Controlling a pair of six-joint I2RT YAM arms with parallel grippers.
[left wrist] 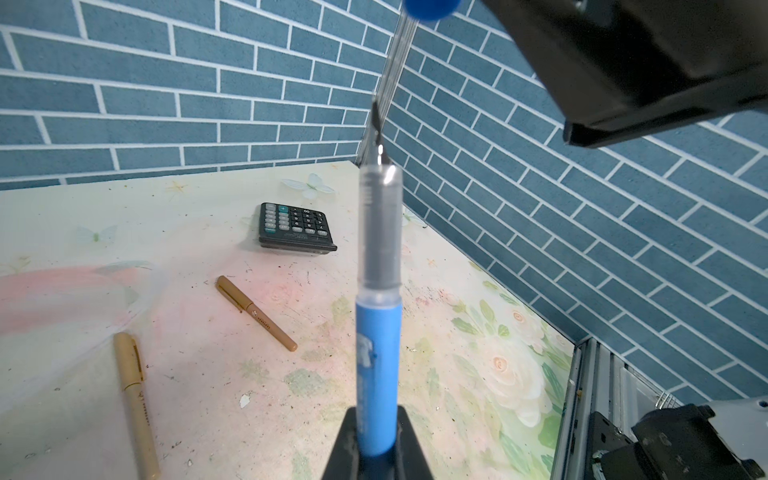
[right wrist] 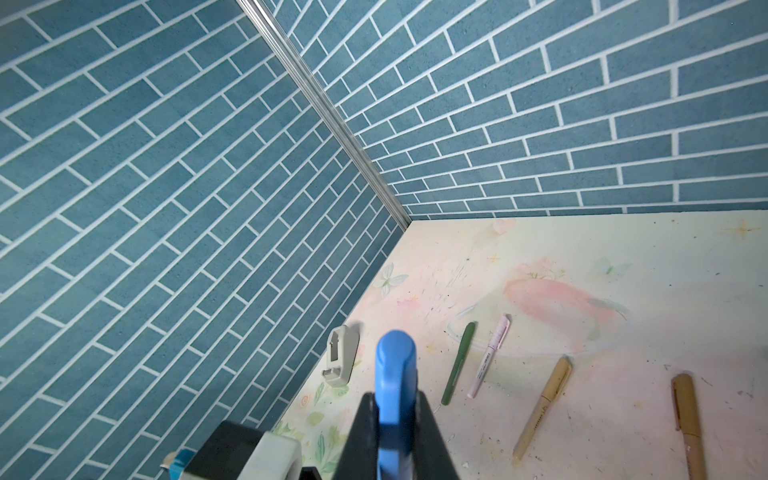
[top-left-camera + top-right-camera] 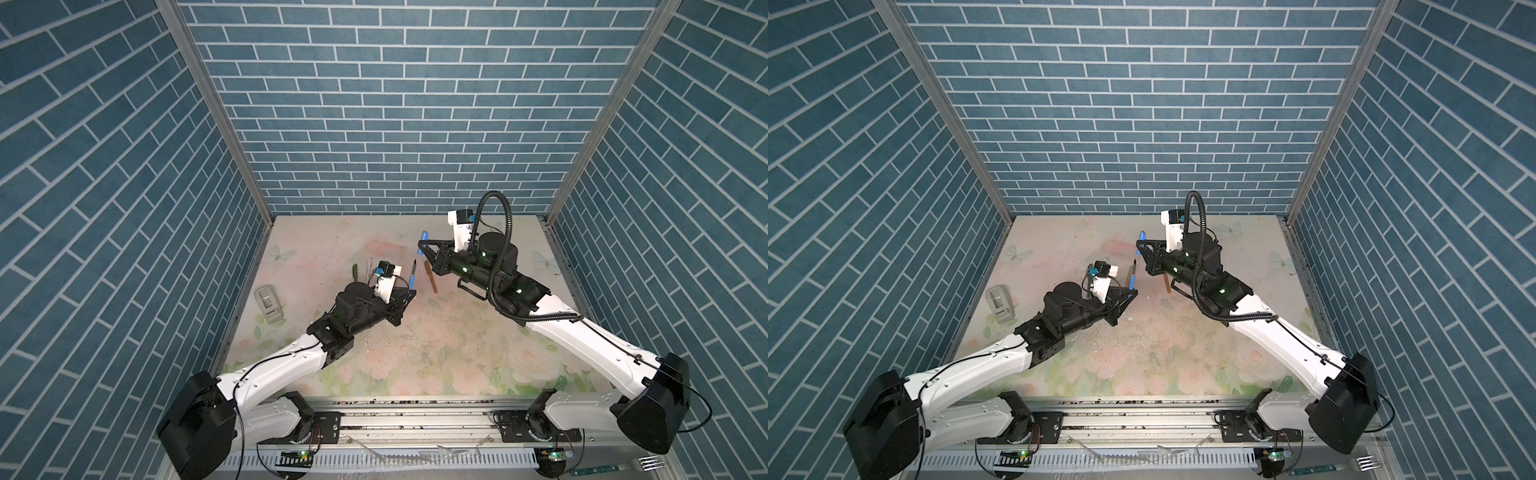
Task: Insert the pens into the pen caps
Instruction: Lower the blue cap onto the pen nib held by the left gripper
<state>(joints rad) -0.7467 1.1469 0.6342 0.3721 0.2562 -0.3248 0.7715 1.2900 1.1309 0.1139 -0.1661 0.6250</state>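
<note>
My left gripper (image 3: 409, 292) (image 1: 379, 440) is shut on the lower end of a blue pen (image 3: 412, 277) (image 1: 378, 332), whose dark tip points up and away. My right gripper (image 3: 422, 249) (image 2: 395, 415) is shut on a blue pen cap (image 3: 423, 241) (image 2: 395, 370), held above and beyond the pen tip with a gap between them. In the left wrist view the cap (image 1: 430, 6) shows blurred at the frame's edge. A green pen (image 2: 459, 361), a pink pen (image 2: 490, 355), a tan pen (image 2: 542, 407) and a brown pen (image 2: 688, 424) lie on the table, looking capped.
A grey tape dispenser (image 3: 269, 305) sits near the left wall. A black calculator (image 1: 297, 226) lies toward the back right corner. A metal fork (image 3: 648, 462) rests on the front rail. Brick-pattern walls close in three sides of the floral table (image 3: 415, 353).
</note>
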